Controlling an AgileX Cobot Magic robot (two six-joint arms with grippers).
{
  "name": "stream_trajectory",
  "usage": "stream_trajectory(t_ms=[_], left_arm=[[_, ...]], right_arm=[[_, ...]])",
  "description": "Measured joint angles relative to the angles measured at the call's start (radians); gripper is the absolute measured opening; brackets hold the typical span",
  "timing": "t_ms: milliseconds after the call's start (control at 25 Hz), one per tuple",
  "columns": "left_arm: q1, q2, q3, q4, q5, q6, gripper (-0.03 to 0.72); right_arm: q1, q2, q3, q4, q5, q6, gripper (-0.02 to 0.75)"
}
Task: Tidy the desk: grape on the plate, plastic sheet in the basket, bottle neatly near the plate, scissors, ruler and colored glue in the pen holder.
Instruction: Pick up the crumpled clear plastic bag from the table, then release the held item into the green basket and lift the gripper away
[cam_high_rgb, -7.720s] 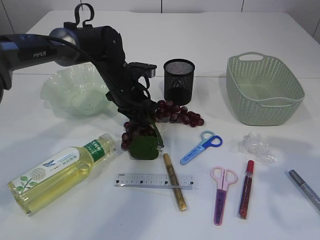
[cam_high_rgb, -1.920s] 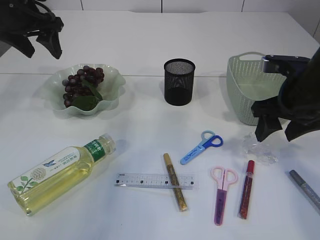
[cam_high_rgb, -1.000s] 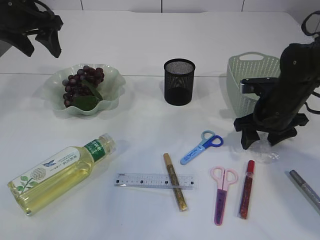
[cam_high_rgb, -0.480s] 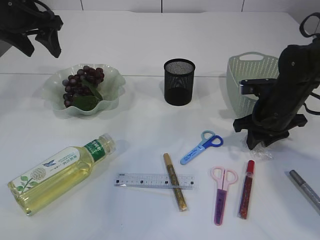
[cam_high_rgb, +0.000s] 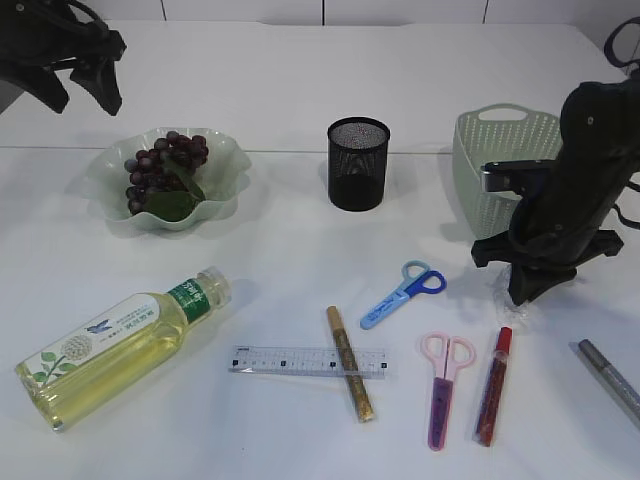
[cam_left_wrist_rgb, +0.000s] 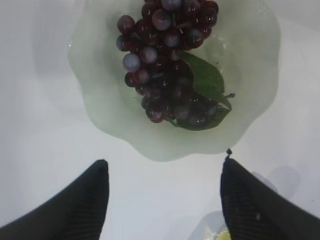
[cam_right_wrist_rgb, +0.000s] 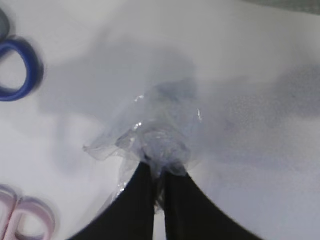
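Note:
The grape (cam_high_rgb: 160, 175) (cam_left_wrist_rgb: 165, 65) lies in the pale green plate (cam_high_rgb: 228, 152) (cam_left_wrist_rgb: 250, 60). My left gripper (cam_high_rgb: 85, 100) (cam_left_wrist_rgb: 164, 167) hangs open above the plate's edge, holding nothing. My right gripper (cam_high_rgb: 525, 295) (cam_right_wrist_rgb: 159, 172) points down at the table in front of the basket (cam_high_rgb: 500, 150), shut on the crumpled clear plastic sheet (cam_right_wrist_rgb: 160, 130) (cam_high_rgb: 500, 288). The bottle (cam_high_rgb: 120, 345) lies on its side at the front left. Ruler (cam_high_rgb: 290, 361), gold glue (cam_high_rgb: 350, 362), red glue (cam_high_rgb: 493, 385), blue scissors (cam_high_rgb: 403, 293) and pink scissors (cam_high_rgb: 443, 385) lie flat. The black mesh pen holder (cam_high_rgb: 358, 163) stands in the middle at the back.
A grey pen (cam_high_rgb: 610, 378) lies at the front right edge. The blue scissors' handle (cam_right_wrist_rgb: 20, 70) and the pink scissors' handle (cam_right_wrist_rgb: 25, 220) lie left of the held sheet. The gold glue rests across the ruler's right part.
My right gripper has shut on the plastic sheet, its fingers coming together over the last second. The left arm has put the grape in the plate and moved up, its gripper now open.

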Motion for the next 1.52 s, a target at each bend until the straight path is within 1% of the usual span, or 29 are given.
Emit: stream_trajectory(t_ms=[400,600,720,840,920,1040,1240,1400,1520], left_arm=[[0.0,0.0,0.0,0.0,0.0,0.0,0.496],[0.0,0.0,0.0,0.0,0.0,0.0,0.496],[0.0,0.0,0.0,0.0,0.0,0.0,0.495],[0.0,0.0,0.0,-0.004,0.0,0.0,0.492],[0.0,0.0,0.0,-0.014,0.0,0.0,0.491],[0.0,0.0,0.0,-0.028,0.0,0.0,0.491],[0.0,0.0,0.0,-0.042,0.0,0.0,0.491],[0.0,0.0,0.0,-0.044,0.0,0.0,0.49],[0.001,0.0,0.0,-0.044,0.0,0.0,0.489]], right_arm=[[0.0,-0.09,0.0,0.003,0.089,0.015,0.026],[0.0,-0.149,0.0,0.008,0.202,0.041,0.026],[0.0,-0.179,-0.034,0.014,0.288,0.043,0.026],[0.0,-0.191,-0.124,0.022,0.378,0.049,0.026],[0.0,-0.191,-0.202,0.025,0.402,0.049,0.026],[0.0,-0.191,-0.329,0.023,0.415,0.057,0.024],[-0.003,-0.139,-0.546,-0.025,0.427,0.077,0.023],[-0.029,-0.034,-0.674,-0.034,0.433,0.093,0.023],[-0.063,0.036,-0.745,-0.034,0.434,0.102,0.022]])
